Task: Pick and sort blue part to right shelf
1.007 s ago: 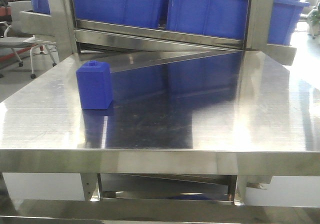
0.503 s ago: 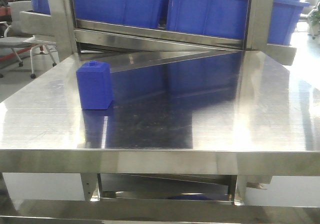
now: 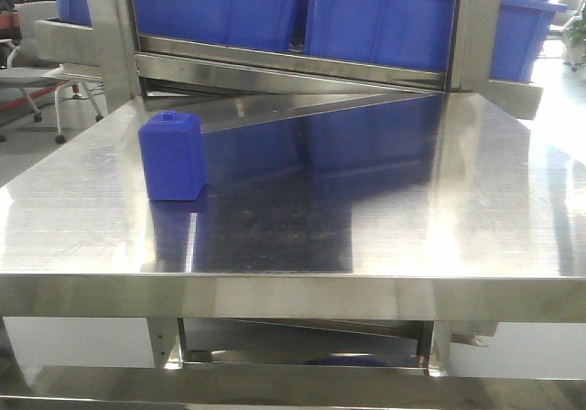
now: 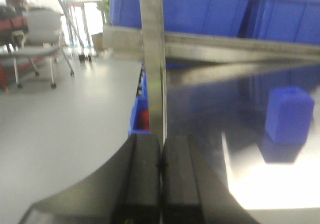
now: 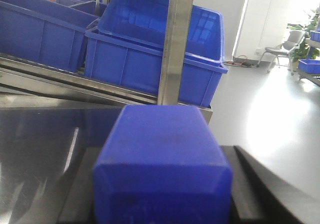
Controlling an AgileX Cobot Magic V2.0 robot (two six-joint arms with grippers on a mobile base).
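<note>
A blue block-shaped part (image 3: 172,158) with a small knob on top stands upright on the left of the steel table (image 3: 385,227). It also shows in the left wrist view (image 4: 289,115), ahead and to the right of my left gripper (image 4: 161,164), which is shut and empty near the table's left edge. My right gripper (image 5: 162,194) is shut on a second blue part (image 5: 162,154), which fills the space between its dark fingers (image 5: 250,189). Neither gripper shows in the front view.
Blue bins (image 3: 385,16) sit on the sloped shelf behind the table, between steel posts (image 3: 472,35). The right wrist view shows a bin (image 5: 150,49) and a post (image 5: 177,44) straight ahead. A chair (image 4: 40,34) stands on the floor to the left.
</note>
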